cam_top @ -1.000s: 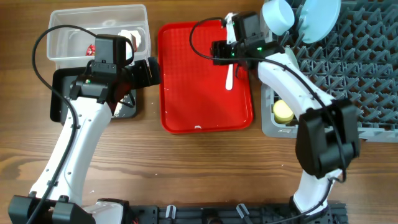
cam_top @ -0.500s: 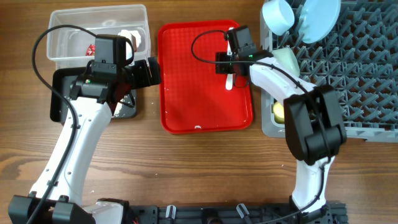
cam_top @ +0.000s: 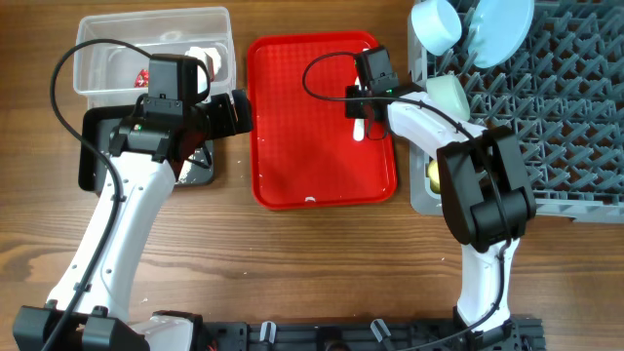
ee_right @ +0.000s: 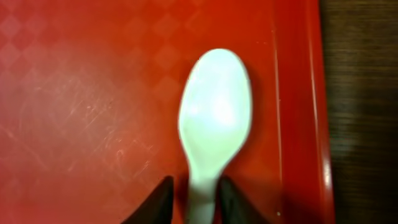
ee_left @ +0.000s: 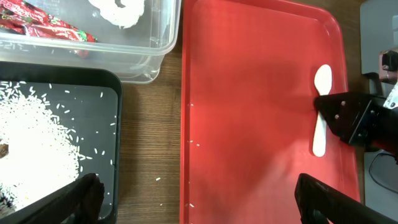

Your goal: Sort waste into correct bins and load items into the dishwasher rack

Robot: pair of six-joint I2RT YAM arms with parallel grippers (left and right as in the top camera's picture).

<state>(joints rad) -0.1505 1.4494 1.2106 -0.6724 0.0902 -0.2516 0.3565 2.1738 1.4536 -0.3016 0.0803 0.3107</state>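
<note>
**Entry: spoon pick-up, red tray**

1. Right fingers [ee_right: 163,200]: 2 dark tips set on either side of the handle of the white plastic spoon [ee_right: 214,118], very close to it. Whether they already pinch the handle or only flank it cannot be told.
2. White plastic spoon: lies flat on the red tray [cam_top: 292,146], just inside its right rim and on the side nearest the rack. It is smooth, glossy, thin and low-lying. Judged light and slippery, with little height for a grip.
3. Left fingers [ee_left: 87,196]: spread wide and holding nothing, hanging above the tray's left edge, beside the tubs.
4. Clear tub [cam_top: 102,58]: holds the red wrapper [ee_left: 37,28] and the white tissue [ee_left: 121,9].
5. Black tub [ee_left: 74,74]: holds a heap of rice [ee_left: 31,155]. A few stray grains lie on the counter [ee_left: 149,124] and on the tray.
6. Grey rack [cam_top: 575,117]: carries the light-blue plate [cam_top: 502,24], light-blue bowl [cam_top: 436,24], mint-green bowl [cam_top: 450,95] and yellow cup [cam_top: 434,174].

Status, as judged: 4 of 5 items are loaded and the spoon is the last one outside the rack. The waste is largely binned and only stray grains remain. The carrot piece is not made out.
</note>
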